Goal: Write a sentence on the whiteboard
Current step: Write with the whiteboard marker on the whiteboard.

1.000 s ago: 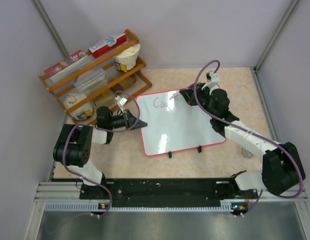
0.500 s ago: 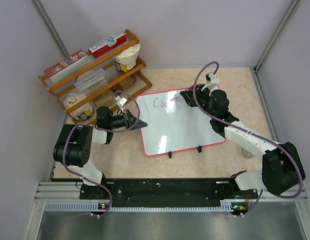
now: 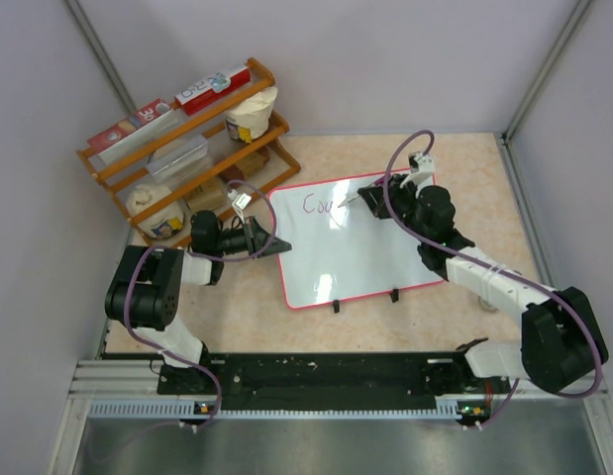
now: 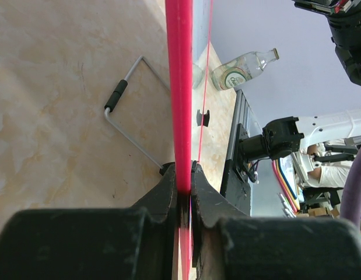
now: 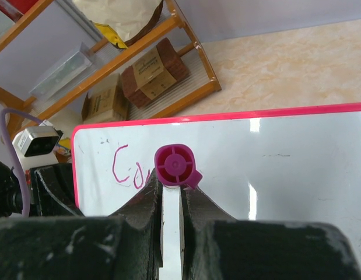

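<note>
Beige marbled tabletop (image 3: 464,168) is carrying the whiteboard (image 3: 365,252) at centre. Left gripper (image 3: 269,243), reaching in from nine o'clock, is pinching its pink rim; right gripper (image 3: 369,192), stretching from five o'clock, is clamping a purple marker (image 5: 175,166), tip just beside the pink sentence (image 3: 319,205) reading only "Cou" at eleven o'clock.

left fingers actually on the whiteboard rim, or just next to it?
Touching. The left wrist view shows the left gripper shut on the whiteboard: both fingers press its pink rim from either side, with no gap.
</note>
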Action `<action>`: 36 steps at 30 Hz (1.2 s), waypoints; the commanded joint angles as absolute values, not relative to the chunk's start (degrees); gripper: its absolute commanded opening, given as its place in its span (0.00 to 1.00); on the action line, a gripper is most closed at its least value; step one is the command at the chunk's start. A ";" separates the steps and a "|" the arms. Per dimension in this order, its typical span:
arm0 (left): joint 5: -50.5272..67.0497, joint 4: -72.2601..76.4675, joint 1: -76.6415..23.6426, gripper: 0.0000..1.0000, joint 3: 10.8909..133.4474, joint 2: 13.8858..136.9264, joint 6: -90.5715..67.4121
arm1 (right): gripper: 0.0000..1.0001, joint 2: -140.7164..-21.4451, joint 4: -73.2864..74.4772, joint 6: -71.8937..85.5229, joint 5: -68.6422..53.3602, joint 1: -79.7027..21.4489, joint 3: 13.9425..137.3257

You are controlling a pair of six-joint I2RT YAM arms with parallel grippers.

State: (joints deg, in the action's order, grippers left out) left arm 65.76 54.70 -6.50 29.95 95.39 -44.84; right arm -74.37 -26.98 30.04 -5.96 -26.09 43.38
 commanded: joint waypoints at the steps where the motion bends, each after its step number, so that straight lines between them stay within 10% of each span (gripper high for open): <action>1: 63.63 55.28 -6.42 0.00 31.03 94.83 -40.17 | 0.00 -72.95 -26.37 28.30 -5.36 -25.75 41.66; 36: 63.63 54.93 -6.42 0.00 31.11 94.66 -39.99 | 0.00 -76.82 -27.69 28.57 -3.16 -25.75 48.16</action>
State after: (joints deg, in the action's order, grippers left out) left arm 65.76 54.15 -6.46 30.02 95.39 -44.80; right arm -75.79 -26.98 30.04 -5.34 -26.09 45.21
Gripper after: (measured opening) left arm 0.100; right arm 0.062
